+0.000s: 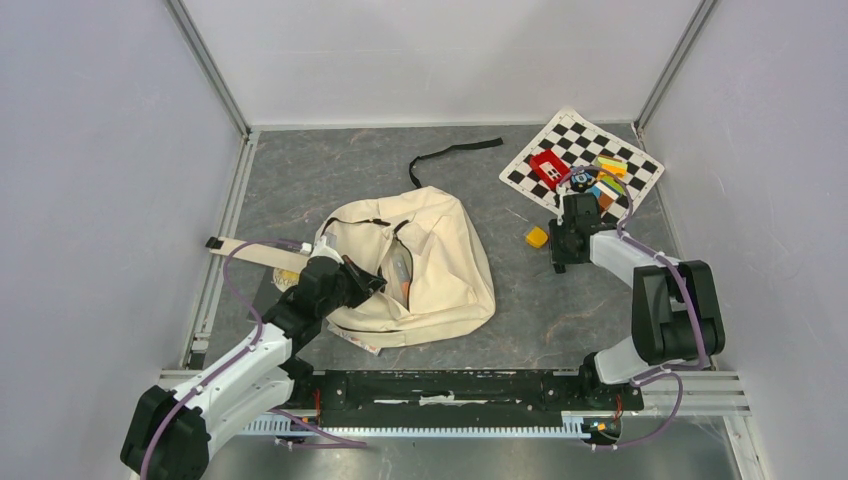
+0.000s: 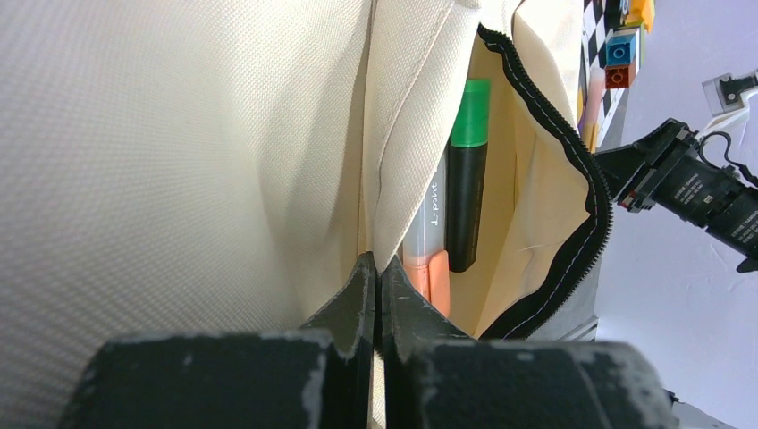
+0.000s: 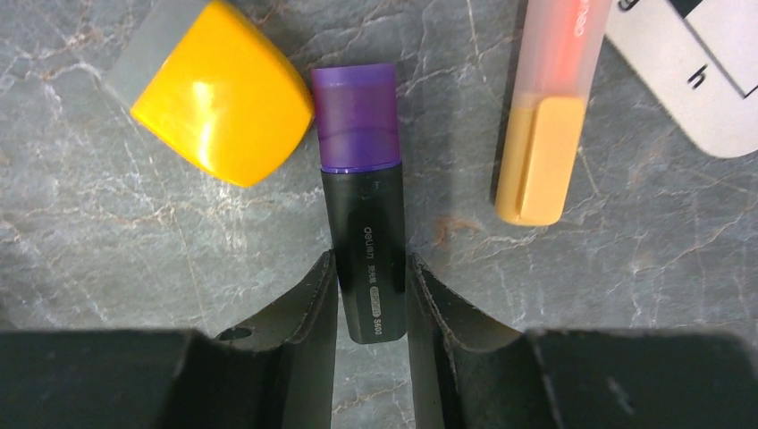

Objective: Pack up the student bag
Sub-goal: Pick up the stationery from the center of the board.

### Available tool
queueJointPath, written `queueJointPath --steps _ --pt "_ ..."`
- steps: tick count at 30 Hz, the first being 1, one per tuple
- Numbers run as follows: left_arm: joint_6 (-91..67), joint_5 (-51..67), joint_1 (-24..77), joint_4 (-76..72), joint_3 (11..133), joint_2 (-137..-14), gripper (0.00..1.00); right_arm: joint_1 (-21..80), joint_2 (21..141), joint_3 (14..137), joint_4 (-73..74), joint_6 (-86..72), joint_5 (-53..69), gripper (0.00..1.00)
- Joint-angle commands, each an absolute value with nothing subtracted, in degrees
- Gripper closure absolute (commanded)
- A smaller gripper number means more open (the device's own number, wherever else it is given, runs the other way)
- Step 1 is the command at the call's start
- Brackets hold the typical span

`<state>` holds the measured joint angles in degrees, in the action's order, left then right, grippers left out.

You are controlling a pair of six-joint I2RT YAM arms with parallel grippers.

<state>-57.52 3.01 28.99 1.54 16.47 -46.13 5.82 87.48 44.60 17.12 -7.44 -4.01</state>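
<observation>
The student bag (image 1: 440, 260) lies slumped near the middle of the tabletop (image 1: 560, 320), a large cream canvas shape with its opening turned toward the left arm. A black zipper (image 2: 572, 179) edges the gaping pocket mouth, and the inside shows pale lining. Inside the pocket stand a black highlighter with a green cap (image 2: 467, 188), a grey pen (image 2: 427, 219) with white lettering just beside it, and a salmon-orange cap (image 2: 431, 279) below that; all three rest against the pocket's inner wall. A beige strap (image 1: 250, 251) with a black end trails off the bag to the left, and a thin black strap (image 1: 455, 153) lies on the tabletop behind the bag.

The left gripper (image 2: 377, 290) sits at the pocket mouth with its jaws pinched together on the edge of the canvas, cream cloth showing in the narrow slit between them.

Well to the right of the bag, the right gripper (image 3: 371, 264) is low over the tabletop, its jaws closed against both sides of a black highlighter with a purple cap (image 3: 362, 179) lying flat. A yellow rounded block (image 3: 219, 116) touches the purple cap on one side; an orange pen (image 3: 545, 134) lies near the other. Behind them a checkerboard (image 1: 620, 160) carries small coloured blocks (image 1: 600, 178).
</observation>
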Motion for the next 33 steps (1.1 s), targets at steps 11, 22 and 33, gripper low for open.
queueJointPath --steps 11,22,33 --pt "-59.78 3.41 29.15 1.95 15.21 -45.44 0.98 5.56 88.51 42.28 17.14 -8.57 -2.59 0.64" --pt "-59.93 3.77 29.11 1.59 15.38 -45.53 0.98 5.60 82.06 45.08 20.26 -8.71 -4.22 0.96" --pt "-61.00 4.59 29.09 -1.67 15.01 -46.70 0.98 14.01 72.12 48.92 26.04 -10.88 -0.85 1.00"
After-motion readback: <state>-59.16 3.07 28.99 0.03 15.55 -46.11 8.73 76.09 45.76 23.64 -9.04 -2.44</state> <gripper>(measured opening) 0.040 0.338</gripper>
